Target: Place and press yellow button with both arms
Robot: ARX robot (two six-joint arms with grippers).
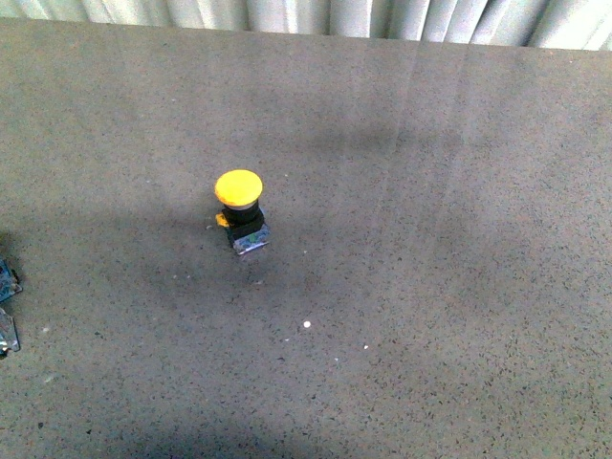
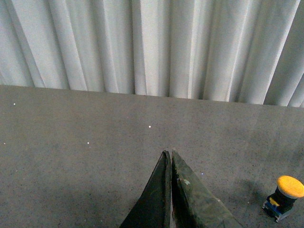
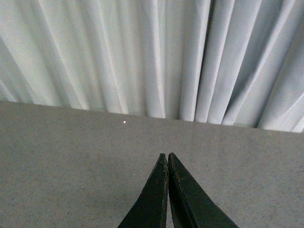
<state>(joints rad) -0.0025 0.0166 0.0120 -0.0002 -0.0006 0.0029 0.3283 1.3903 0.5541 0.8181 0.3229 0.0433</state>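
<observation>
— Where's the yellow push button [image 1: 239, 208] sitting from your tools?

— I'm seeing it standing upright on the grey speckled tabletop [image 1: 459, 287], cap up, so its long axis is running vertically. In the left wrist view it's lying ahead of the left gripper [image 2: 170, 154] and well off to one side. The right gripper [image 3: 167, 156] isn't catching it at all.

— So left is nearer?

— I'm judging so. Both pairs of jaws are pressed together, pinching nothing, pointing toward the white curtain [image 3: 152, 52].
</observation>
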